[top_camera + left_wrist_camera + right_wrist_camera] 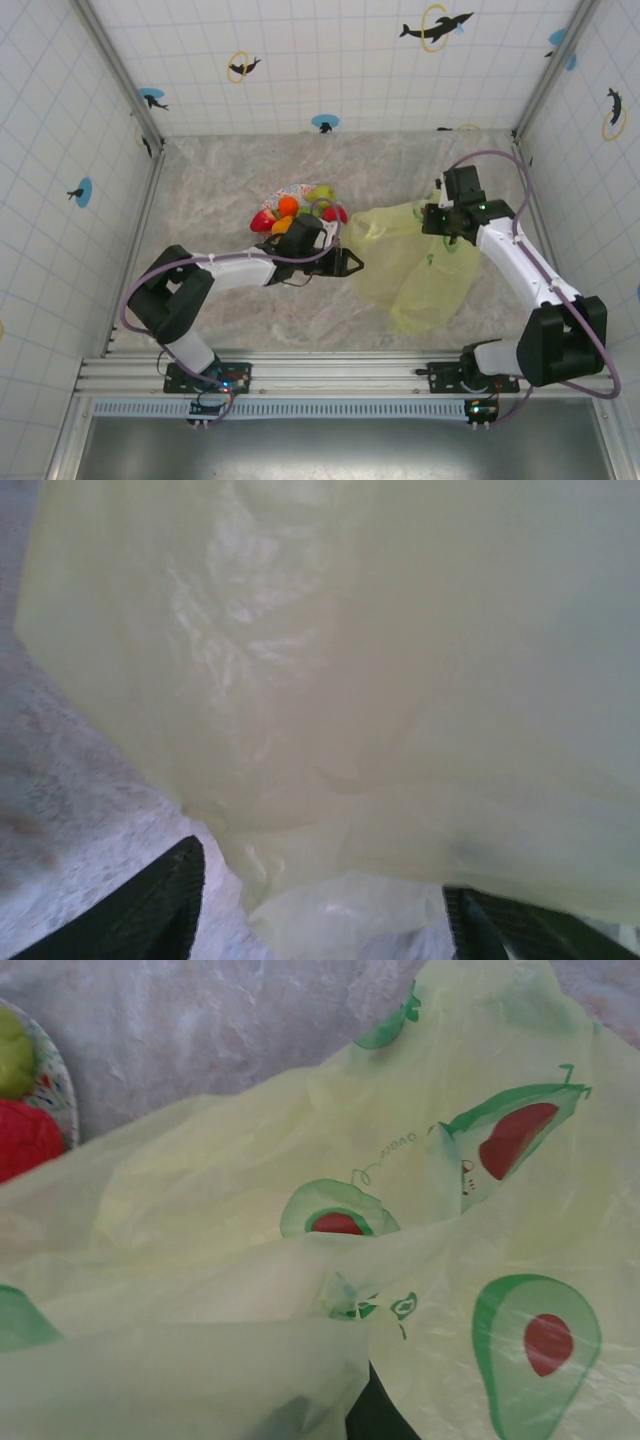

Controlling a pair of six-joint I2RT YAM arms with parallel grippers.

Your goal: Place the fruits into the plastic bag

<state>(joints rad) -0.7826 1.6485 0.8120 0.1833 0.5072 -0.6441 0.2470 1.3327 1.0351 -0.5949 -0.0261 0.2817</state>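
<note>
Low beside plastic bag point(420, 270), left end effector point(352, 263) parted

One plastic bag point(420, 270), one patterned plate point(292, 189), and at least five visible fruits point(288, 206).

place: a robot test cell in a lab, not a home or a shop
walls: white grid-printed panels point(330, 60) close off the far edge and both side edges of the counter point(220, 185), dotted with dolphin stickers point(436, 25)
frame: bare aluminium posts point(118, 68) stand at the far corners
surface: marble-look sheet, no furniture around it
mounting: left arm point(230, 270) and right arm point(510, 255) bolted to a metal rail point(340, 375) along the near edge
wiring: exposed purple cable point(125, 310) looping off the arms
</note>
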